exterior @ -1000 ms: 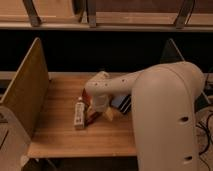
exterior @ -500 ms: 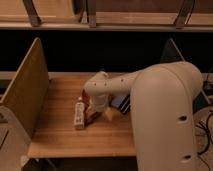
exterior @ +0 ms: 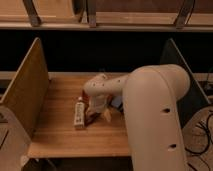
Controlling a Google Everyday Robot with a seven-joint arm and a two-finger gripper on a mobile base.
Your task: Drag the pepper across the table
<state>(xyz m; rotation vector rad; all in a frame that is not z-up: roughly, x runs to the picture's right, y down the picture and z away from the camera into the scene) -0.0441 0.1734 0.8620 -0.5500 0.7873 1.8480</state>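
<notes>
We're over the table, a pale plank top with an upright wooden panel on the left and a darker one on the right, and black shadow under a wooden rail behind. The big cream arm fills the right foreground and bends in over the middle of the boards. The gripper is down at the tabletop, pointing at the wood, claw spread wide with nothing clamped. The pepper, small and dark red-brown, lies right at the near finger, wedged between the claw and the white tube. Contact with the pepper can't be told from here. The tube lies lengthwise just left of the pepper. Cables trail on the floor at far right.
</notes>
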